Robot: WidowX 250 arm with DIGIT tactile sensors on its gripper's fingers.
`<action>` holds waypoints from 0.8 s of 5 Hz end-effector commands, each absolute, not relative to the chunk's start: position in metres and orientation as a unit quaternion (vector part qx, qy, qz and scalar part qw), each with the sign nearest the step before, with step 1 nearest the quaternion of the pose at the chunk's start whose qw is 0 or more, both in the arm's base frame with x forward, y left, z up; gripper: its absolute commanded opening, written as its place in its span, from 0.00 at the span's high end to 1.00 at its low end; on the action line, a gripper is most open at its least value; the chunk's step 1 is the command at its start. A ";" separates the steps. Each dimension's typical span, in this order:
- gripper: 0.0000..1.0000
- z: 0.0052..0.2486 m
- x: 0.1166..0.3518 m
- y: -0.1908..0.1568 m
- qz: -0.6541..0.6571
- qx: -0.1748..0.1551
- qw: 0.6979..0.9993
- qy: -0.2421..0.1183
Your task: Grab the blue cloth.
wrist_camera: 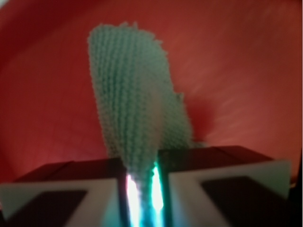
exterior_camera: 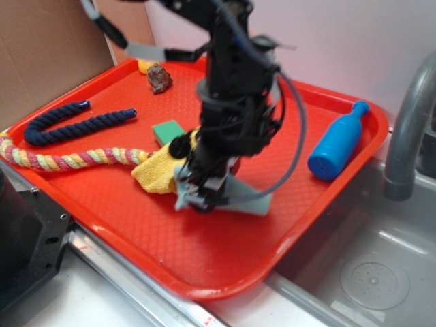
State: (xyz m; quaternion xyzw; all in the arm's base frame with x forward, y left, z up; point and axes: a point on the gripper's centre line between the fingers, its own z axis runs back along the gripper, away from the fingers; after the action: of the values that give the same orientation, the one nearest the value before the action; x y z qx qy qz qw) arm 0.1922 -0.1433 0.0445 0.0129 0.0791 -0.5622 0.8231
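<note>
Blue cloth (wrist_camera: 137,99) is already pinched between the fingers of the gripper (exterior_camera: 202,195), which sits closed on a fold of it: the wrist view shows the fuzzy fabric running down into the narrow slit between the two pads, with the red tray (exterior_camera: 204,266) behind. In the exterior view the cloth fans out from the gripper towards the near-right part of the tray, one corner apparently touching or just above the surface (the blur makes that hard to settle). So the grab itself looks done; what seems left, at most, is lifting it clear. Just beside the gripper, on its far-left side, lies the yellow cloth (exterior_camera: 155,174), close enough that it might be dragged along, though it does not appear caught. Beyond that sit a green block (exterior_camera: 166,130), a multicoloured rope (exterior_camera: 68,160), a dark blue rope (exterior_camera: 68,122) and a brown lump (exterior_camera: 159,78); a blue bottle (exterior_camera: 337,143) lies well apart to the right.
</note>
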 end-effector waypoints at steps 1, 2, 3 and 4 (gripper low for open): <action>1.00 0.149 0.210 -0.148 -0.457 0.014 0.889 -0.006; 1.00 0.175 0.177 -0.120 -0.343 -0.010 0.939 0.026; 1.00 0.188 0.129 -0.089 -0.224 -0.022 0.974 0.012; 1.00 0.201 0.101 -0.077 -0.101 -0.013 0.995 -0.011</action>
State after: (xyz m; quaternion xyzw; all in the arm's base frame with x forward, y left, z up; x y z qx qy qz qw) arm 0.1181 -0.0601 0.2041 -0.0101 -0.0078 -0.1116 0.9937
